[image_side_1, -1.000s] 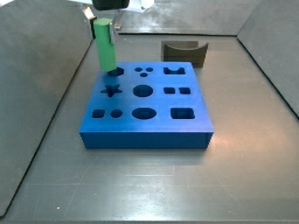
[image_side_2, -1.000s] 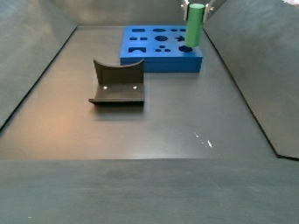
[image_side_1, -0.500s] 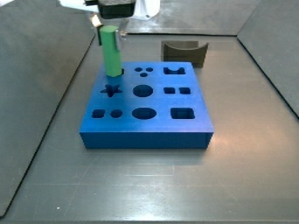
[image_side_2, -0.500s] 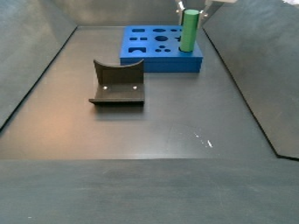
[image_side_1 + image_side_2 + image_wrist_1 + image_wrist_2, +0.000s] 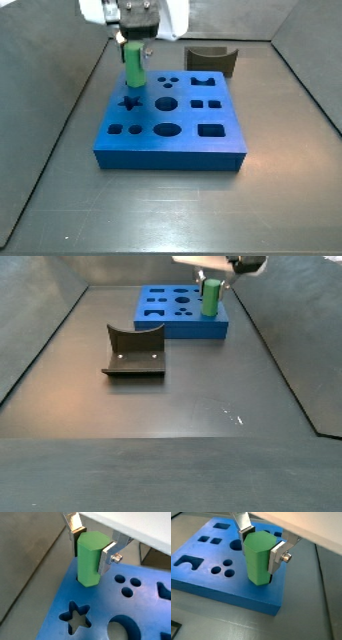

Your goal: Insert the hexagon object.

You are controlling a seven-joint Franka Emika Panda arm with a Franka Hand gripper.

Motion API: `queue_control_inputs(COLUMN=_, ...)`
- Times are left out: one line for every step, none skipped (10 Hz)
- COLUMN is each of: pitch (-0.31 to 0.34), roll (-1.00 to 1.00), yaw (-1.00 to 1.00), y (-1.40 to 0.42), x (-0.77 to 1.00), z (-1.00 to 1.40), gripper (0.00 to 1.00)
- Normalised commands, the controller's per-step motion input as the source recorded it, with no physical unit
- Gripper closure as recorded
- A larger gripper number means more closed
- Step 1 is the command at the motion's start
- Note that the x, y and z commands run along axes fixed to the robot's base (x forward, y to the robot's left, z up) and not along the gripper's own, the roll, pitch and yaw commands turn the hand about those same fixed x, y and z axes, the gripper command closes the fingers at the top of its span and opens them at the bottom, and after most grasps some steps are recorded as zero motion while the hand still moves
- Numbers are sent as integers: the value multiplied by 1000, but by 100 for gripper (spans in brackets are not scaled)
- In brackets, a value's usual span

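The bright green hexagon peg (image 5: pixel 91 558) stands upright between my silver fingers (image 5: pixel 109 553). Its lower end has entered a hole at a corner of the blue block (image 5: pixel 100 617), beside the star-shaped hole (image 5: pixel 75 616). The gripper (image 5: pixel 91 547) is shut on the peg's upper part. In the other wrist view the peg (image 5: pixel 258 559) and the gripper (image 5: pixel 260 548) show the same hold over the block (image 5: pixel 211 572). In both side views the peg (image 5: pixel 135 66) (image 5: pixel 211 297) stands partly sunk in the block (image 5: pixel 171 140) (image 5: pixel 181 326), under the gripper (image 5: pixel 134 42) (image 5: pixel 214 280).
A dark grey curved block (image 5: pixel 210 60) (image 5: pixel 134 353) lies on the floor away from the blue block. Grey walls enclose the floor on the sides. The blue block carries several other shaped holes, among them round ones (image 5: pixel 128 585).
The gripper has come down with the green peg. The peg's lower end has gone into the block's corner hole, so less green shows above the block.
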Motion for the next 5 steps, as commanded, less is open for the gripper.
queue_control_inputs(pitch=-331, roll=94, yaw=-149, y=-114, x=-103, z=-411, gripper=100)
queue_control_inputs(pitch=-367, roll=294, yaw=0, y=-271, x=-120, z=-240, gripper=100)
queue_control_inputs(pitch=-310, roll=409, yaw=0, y=-337, x=-60, z=-154, gripper=100)
queue_control_inputs(pitch=-147, roll=146, yaw=0, y=-174, x=0, z=-26, gripper=100)
queue_control_inputs(pitch=0, roll=0, yaw=0, y=0, x=0, z=0, gripper=100)
